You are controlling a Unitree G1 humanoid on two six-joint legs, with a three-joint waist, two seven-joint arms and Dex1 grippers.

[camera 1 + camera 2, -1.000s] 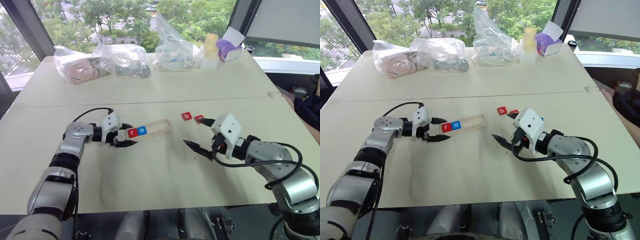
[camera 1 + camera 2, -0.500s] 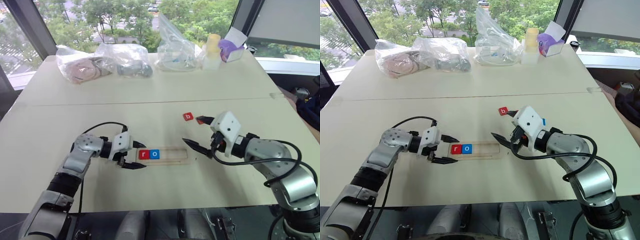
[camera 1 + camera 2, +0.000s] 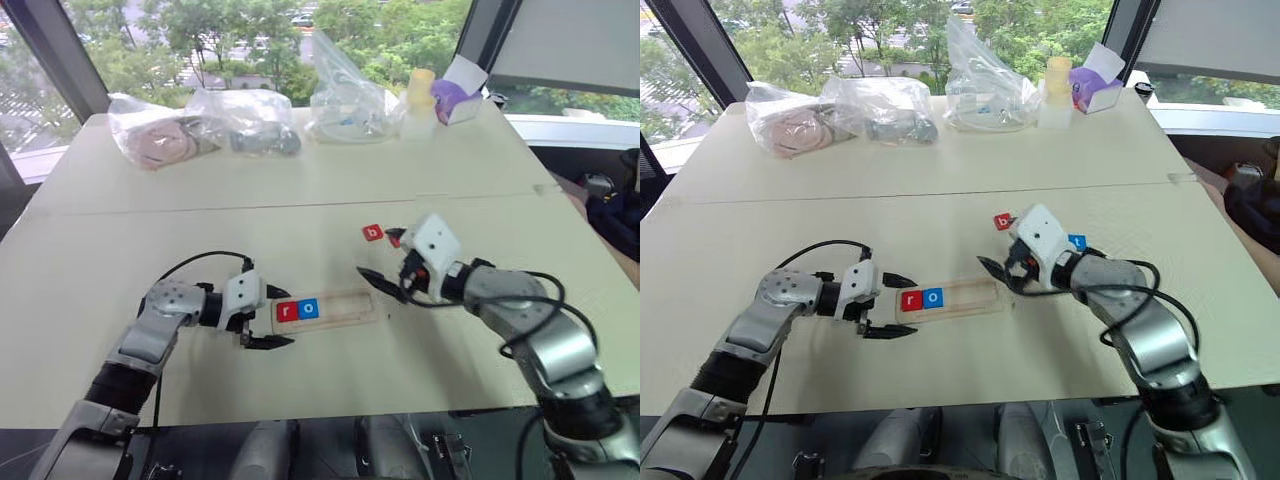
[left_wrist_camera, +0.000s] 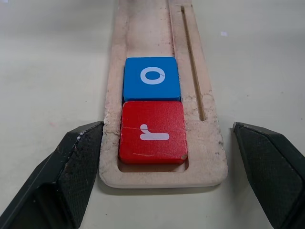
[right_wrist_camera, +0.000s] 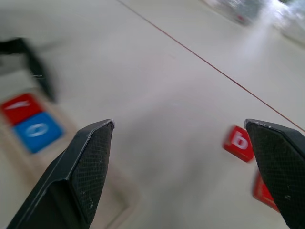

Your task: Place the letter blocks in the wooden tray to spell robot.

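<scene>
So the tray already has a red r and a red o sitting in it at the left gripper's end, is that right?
Not quite. In the left wrist view the wooden tray holds a red r, but the o next to it is blue, not red. They do sit at the end of the tray by the left gripper.

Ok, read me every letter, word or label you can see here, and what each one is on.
"r": red block at the wooden tray's end.
"o": blue block next to it in the tray.
"b": loose red block on the table.
"t": blue block by the right arm.
Purple box: no readable print.
</scene>
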